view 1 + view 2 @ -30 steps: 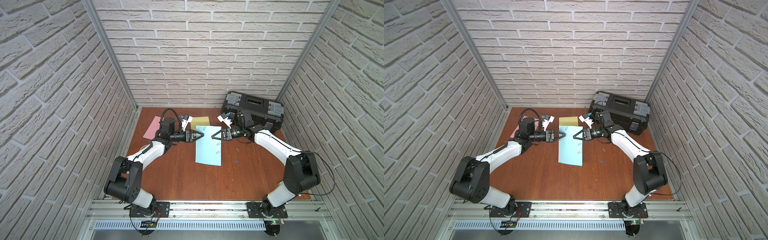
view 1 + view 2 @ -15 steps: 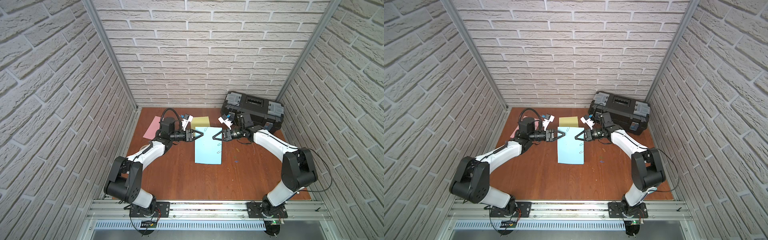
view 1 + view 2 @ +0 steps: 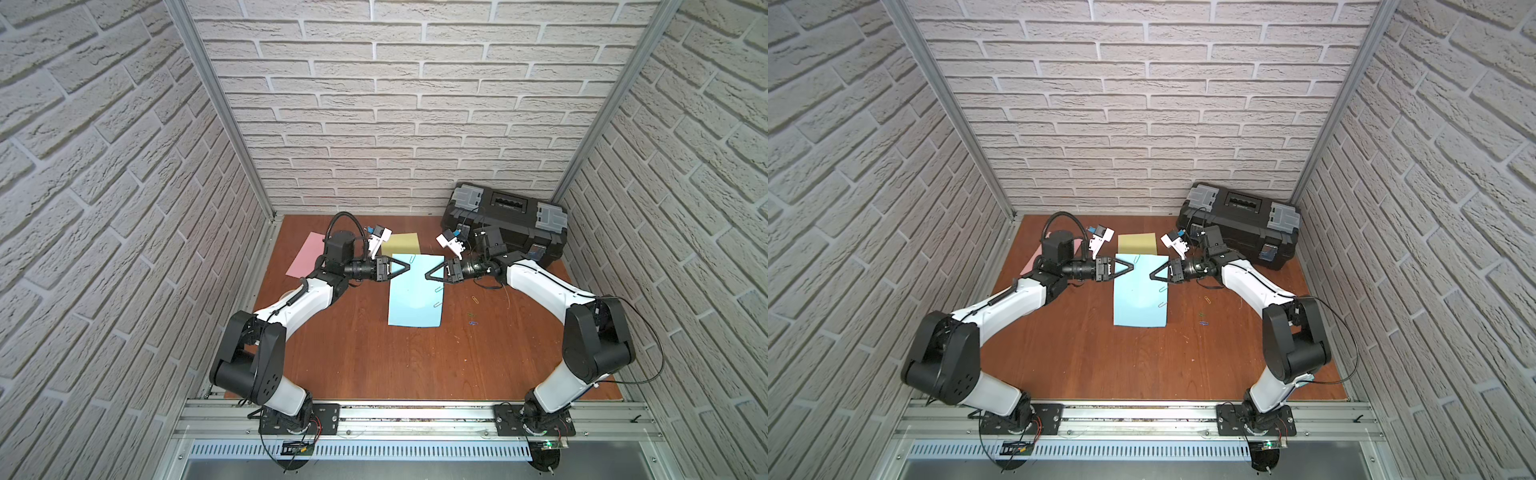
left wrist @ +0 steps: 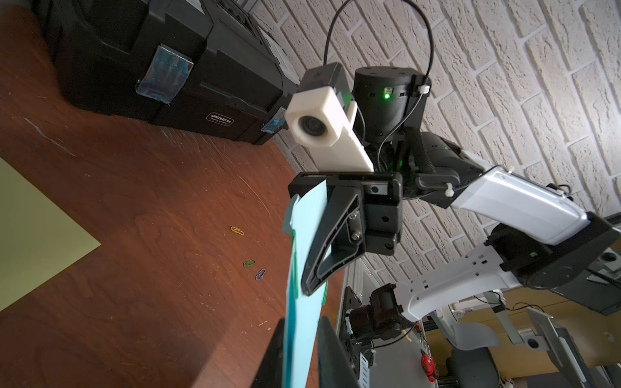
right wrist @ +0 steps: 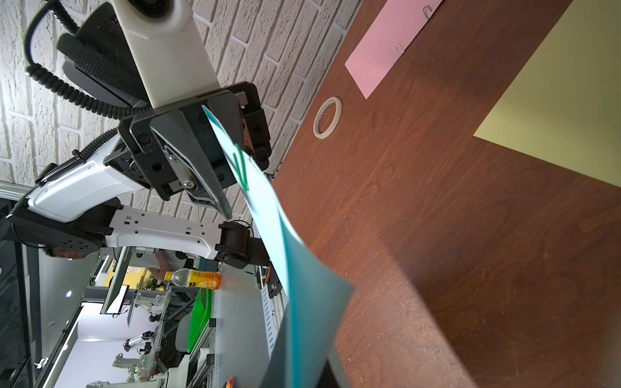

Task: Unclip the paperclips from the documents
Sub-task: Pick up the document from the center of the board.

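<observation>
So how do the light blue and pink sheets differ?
The light blue sheet is lifted and bowed, pinched by the right gripper; the pink sheet lies flat on the table. Blue carries green paperclips; pink, greyish paperclips. Both are clipped.

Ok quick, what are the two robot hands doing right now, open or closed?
Left gripper: nearly closed, still closing on the light blue sheet, beside a green paperclip.
Right gripper: closed, pinching the same sheet's other edge.
</observation>
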